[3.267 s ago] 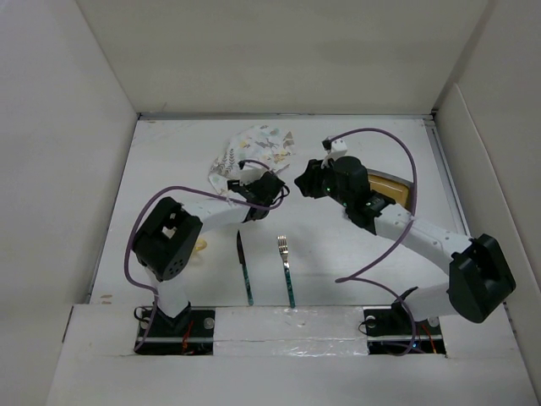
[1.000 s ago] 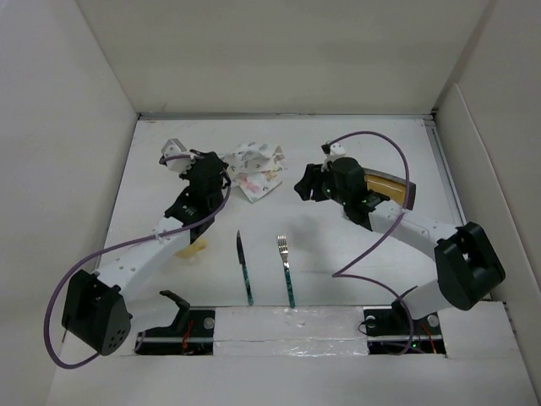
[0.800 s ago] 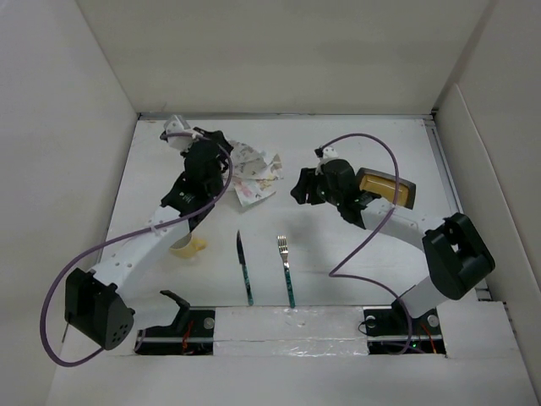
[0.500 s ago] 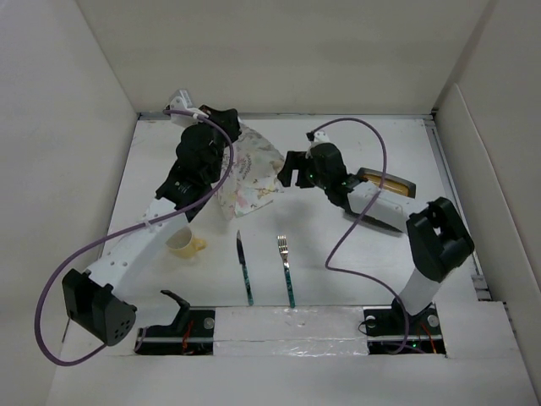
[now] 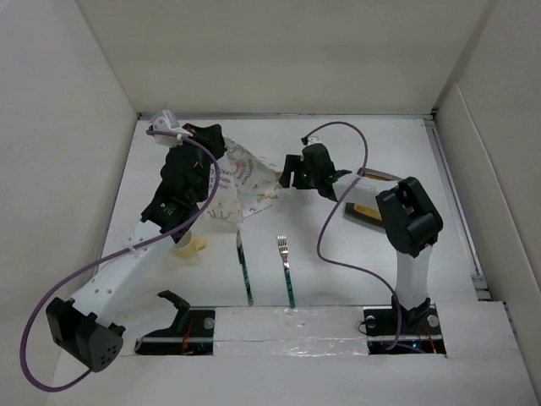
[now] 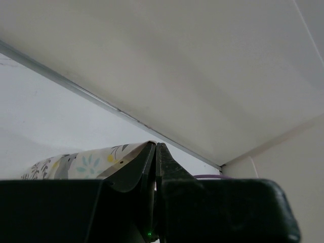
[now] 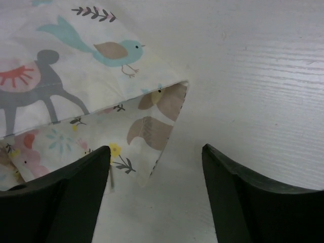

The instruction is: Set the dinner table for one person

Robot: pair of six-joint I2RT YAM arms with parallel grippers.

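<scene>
Cloth placemat (image 5: 245, 179) hangs over the far left of the counter (image 5: 363, 271), one corner pinched tight in your left tool (image 6: 156, 148). Its loose corner lies just ahead of your right tool (image 7: 154, 152), which is spread apart.

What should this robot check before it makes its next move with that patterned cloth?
1. Grip: left end effector shut on the placemat, ok.
2. Second grip: right end effector open over a corner, not ok.
3. Placemat flat on the dinner table: not ok, folded and lifted.
4. The fork apart from the cloth: ok.
5. The knife apart from the cloth: ok.
</scene>
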